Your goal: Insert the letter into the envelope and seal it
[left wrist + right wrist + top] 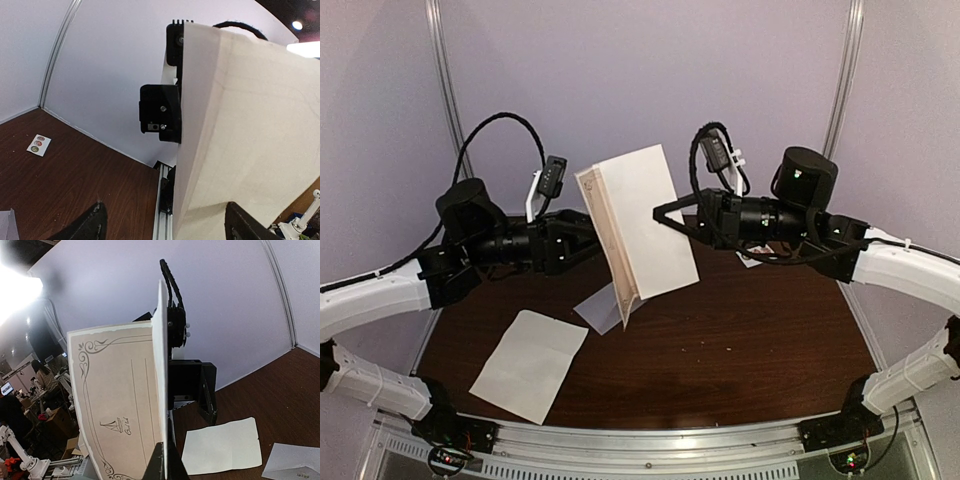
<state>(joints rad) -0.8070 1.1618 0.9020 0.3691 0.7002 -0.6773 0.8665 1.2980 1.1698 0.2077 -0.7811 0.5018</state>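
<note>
The letter (pixel 645 215) is held upright above the table, its printed front facing left. It fills the right of the left wrist view (pixel 250 125), and its ornate border and ship mark show in the right wrist view (pixel 115 405). My right gripper (pixel 665 213) is shut on its right edge, fingers pinched together (pixel 165 465). My left gripper (pixel 588 228) is open beside the letter's left edge, which stands between its spread fingers (pixel 167 225) without being clamped. A white creased sheet lies flat at the front left (pixel 222 445).
A pale grey piece of paper (pixel 595 305) lies on the table under the letter's lower corner. The small white sticker card (pixel 38 144) lies towards the back right (pixel 750 260), partly hidden by my right arm. Aluminium rails edge the table.
</note>
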